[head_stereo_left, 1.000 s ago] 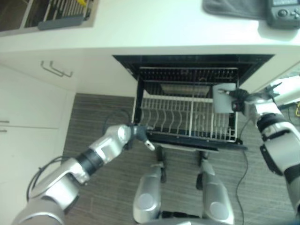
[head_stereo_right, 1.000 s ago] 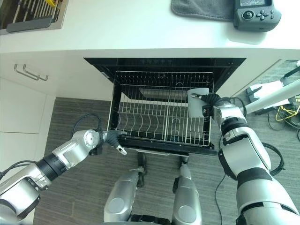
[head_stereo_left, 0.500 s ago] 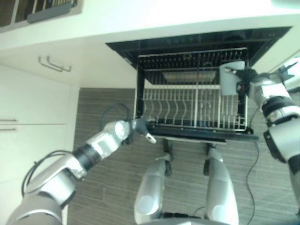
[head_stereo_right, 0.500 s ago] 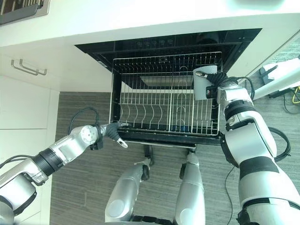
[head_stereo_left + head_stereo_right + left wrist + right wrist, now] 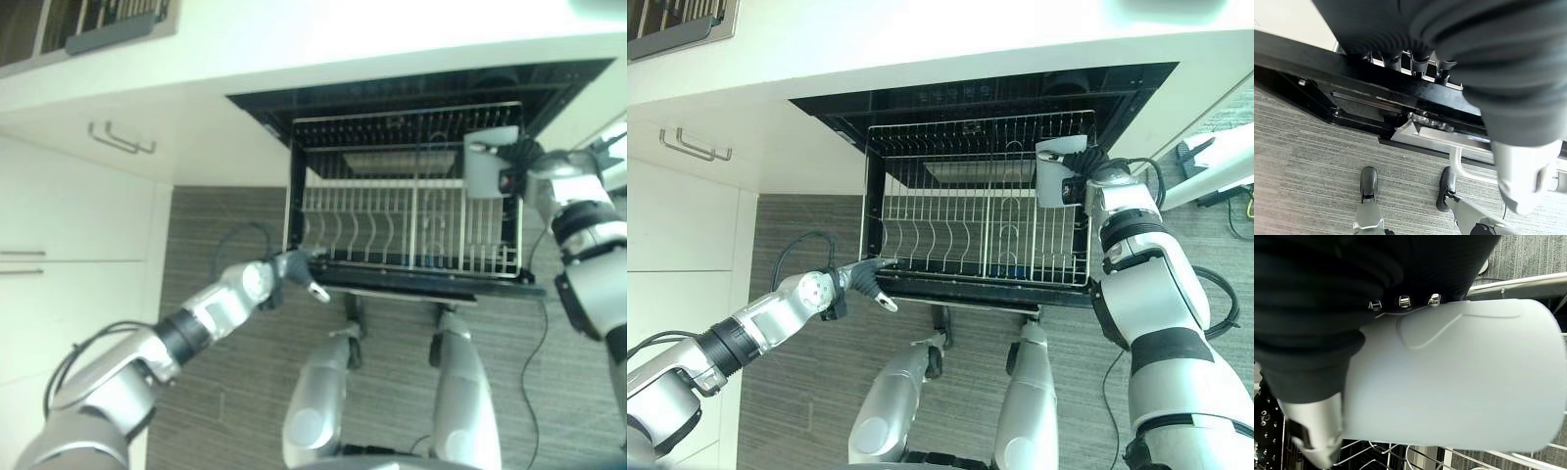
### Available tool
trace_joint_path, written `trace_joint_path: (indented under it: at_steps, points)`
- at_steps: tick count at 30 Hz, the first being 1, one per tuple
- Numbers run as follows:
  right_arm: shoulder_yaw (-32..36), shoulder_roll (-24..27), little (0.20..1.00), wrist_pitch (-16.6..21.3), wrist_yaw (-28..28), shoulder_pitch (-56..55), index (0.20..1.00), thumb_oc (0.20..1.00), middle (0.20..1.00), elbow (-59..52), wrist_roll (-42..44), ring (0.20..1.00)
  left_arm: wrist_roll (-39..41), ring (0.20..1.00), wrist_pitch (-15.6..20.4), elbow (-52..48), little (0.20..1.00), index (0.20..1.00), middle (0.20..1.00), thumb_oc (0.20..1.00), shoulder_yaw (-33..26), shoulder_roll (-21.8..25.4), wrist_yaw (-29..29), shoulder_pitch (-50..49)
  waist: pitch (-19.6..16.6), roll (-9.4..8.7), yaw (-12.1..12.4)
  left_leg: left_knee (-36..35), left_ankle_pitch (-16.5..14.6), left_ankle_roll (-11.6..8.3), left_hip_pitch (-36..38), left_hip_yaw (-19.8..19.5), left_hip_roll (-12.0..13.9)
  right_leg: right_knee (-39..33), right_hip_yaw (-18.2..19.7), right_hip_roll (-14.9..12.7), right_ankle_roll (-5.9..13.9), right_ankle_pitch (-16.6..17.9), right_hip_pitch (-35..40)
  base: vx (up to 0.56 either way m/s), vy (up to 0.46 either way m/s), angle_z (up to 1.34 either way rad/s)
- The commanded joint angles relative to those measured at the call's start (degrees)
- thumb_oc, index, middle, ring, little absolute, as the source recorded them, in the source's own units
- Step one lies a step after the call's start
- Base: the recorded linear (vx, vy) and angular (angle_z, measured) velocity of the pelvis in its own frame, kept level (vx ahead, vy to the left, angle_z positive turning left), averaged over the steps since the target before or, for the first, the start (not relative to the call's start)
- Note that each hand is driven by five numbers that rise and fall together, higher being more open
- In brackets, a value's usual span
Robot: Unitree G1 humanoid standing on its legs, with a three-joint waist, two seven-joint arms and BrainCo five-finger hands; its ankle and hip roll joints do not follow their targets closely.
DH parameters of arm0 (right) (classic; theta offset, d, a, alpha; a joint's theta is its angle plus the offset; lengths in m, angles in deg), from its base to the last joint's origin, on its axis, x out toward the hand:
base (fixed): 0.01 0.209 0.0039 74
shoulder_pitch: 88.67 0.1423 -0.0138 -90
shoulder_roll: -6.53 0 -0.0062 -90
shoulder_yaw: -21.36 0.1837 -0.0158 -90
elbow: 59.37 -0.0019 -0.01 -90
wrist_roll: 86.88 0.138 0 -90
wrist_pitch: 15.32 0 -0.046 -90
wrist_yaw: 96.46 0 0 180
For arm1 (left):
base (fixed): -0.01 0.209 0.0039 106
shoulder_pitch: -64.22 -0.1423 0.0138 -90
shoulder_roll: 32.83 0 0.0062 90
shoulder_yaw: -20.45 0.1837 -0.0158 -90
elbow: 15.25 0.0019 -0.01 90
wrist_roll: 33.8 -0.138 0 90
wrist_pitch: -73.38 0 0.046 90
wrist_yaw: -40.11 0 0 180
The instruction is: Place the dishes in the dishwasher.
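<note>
One pale grey cup (image 5: 1060, 172), gripped by the right hand (image 5: 1091, 168) above the wire rack's (image 5: 975, 230) right rear corner; tine rows beneath stand bare. Left hand (image 5: 865, 277), fingers open over the rack's front left edge. Right wrist view: cup's smooth wall, thumb (image 5: 1317, 433) pressed alongside.

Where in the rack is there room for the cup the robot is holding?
The rack looks bare throughout: tine rows from its left wall to the middle divider, and open wire right of it, below the cup in the right hand. The left hand crowds the front-left corner.
</note>
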Motion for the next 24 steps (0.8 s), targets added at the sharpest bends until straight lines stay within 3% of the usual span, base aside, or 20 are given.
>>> trace_joint_path:
  at_steps: [1, 11, 24]
  points:
    - [1.3, 5.0, 1.000, 3.3, 0.5, -0.1, 1.000, 1.000, 1.000, -3.0, -1.7, 1.000, 2.8, 1.000, -2.1, -0.6, 1.000, 1.000, 1.000, 1.000, 4.1, 2.7, 2.0, -15.7, 1.7, -3.51, 1.6, 5.6, -1.3, 1.97, -4.4, -0.8, -1.0, 2.5, -1.4, 0.8, -0.30, -5.6, 1.2, 0.00, 0.000, 0.00]
    - [0.1, 6.1, 1.000, 1.9, 0.8, 0.6, 1.000, 1.000, 1.000, -7.2, -3.5, 1.000, 2.5, 1.000, -2.9, -2.1, 1.000, 1.000, 1.000, 1.000, 2.7, 3.0, 2.1, -17.5, 1.7, -4.07, 1.5, 4.4, -0.5, 1.78, -3.0, -0.6, -0.8, 1.3, -1.8, 1.0, -0.39, -5.3, 2.9, 0.00, 0.001, 0.00]
    - [2.2, 6.6, 1.000, 1.3, 5.0, -4.8, 1.000, 1.000, 1.000, -26.3, -1.5, 1.000, 1.5, 1.000, -3.2, -3.5, 1.000, 1.000, 1.000, 1.000, -1.3, 1.8, 0.4, -21.3, 1.7, -4.99, -0.3, 3.0, 0.1, 1.75, -2.1, 0.7, -0.6, 0.1, -1.0, 1.6, -0.79, -5.2, 3.5, -0.01, 0.020, -0.02]
